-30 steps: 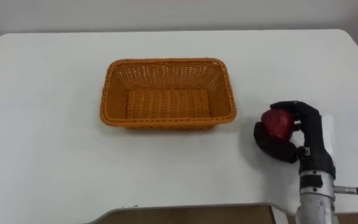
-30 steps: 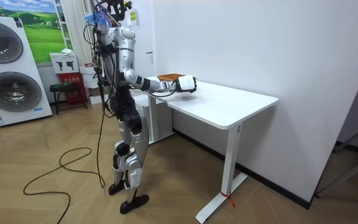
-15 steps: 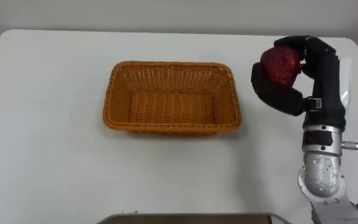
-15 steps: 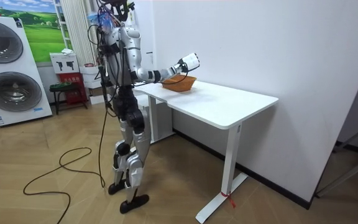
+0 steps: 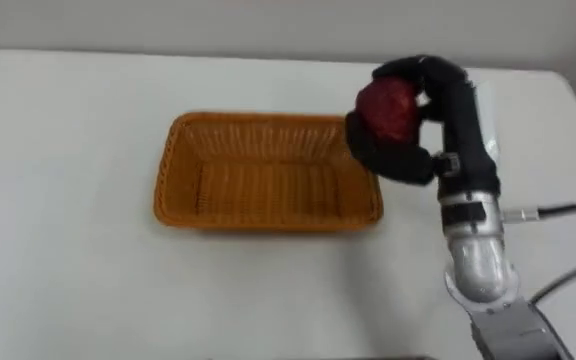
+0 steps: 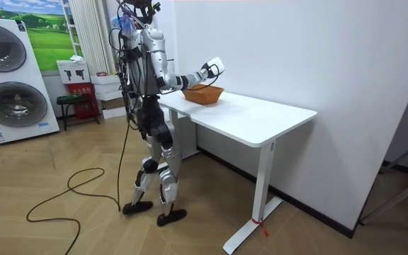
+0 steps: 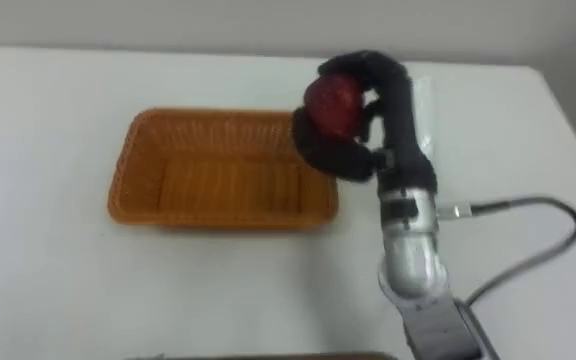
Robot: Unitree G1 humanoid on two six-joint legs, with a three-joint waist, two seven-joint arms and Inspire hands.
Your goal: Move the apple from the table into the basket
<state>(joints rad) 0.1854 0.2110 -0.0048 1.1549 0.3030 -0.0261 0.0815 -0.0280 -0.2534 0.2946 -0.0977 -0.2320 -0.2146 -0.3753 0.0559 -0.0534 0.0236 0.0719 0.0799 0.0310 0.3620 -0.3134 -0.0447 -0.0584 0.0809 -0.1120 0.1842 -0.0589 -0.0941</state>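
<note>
A red apple is held in my right hand, whose dark fingers and thumb curl round it. The hand hangs above the table at the right end of an orange wicker basket, over its far right corner. The basket holds nothing. In the room view I stand at the table's end with my right arm stretched out, the right hand above the basket.
The basket stands on a white table set against a white wall. In the room view, washing machines stand at the far left and a small stool behind me.
My right hand has lifted the apple off the table and carried it left, up to the basket's right end. In the room view my feet have shifted, stepping closer along the table.
</note>
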